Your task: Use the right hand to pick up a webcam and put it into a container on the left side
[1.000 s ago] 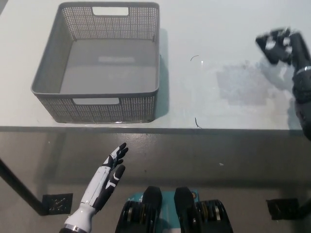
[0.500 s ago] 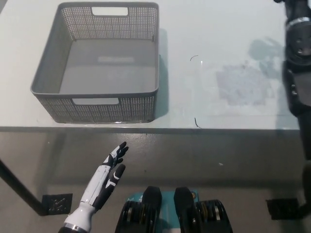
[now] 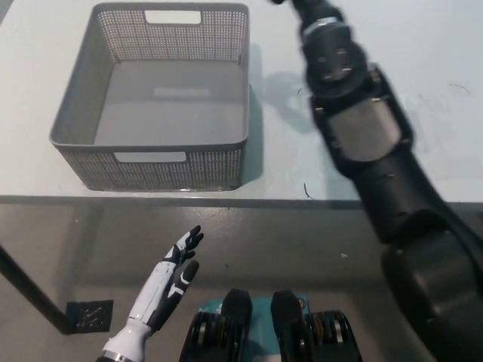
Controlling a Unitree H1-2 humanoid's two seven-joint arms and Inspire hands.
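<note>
White left hand (image 3: 172, 280) rests low, off the table edge, fingers spread, holding nothing. Grey perforated plastic basket (image 3: 224, 157) sits on the pale table (image 3: 423, 162), interior bare. Black right arm (image 3: 362, 132) reaches up past the basket's right rim; its hand leaves the top edge, so its fingers and the webcam cannot be seen or located.

Perforated grey plastic basket (image 3: 87, 124), smooth matt pale table (image 3: 423, 68), glossy black arm casing (image 3: 377, 151)
</note>
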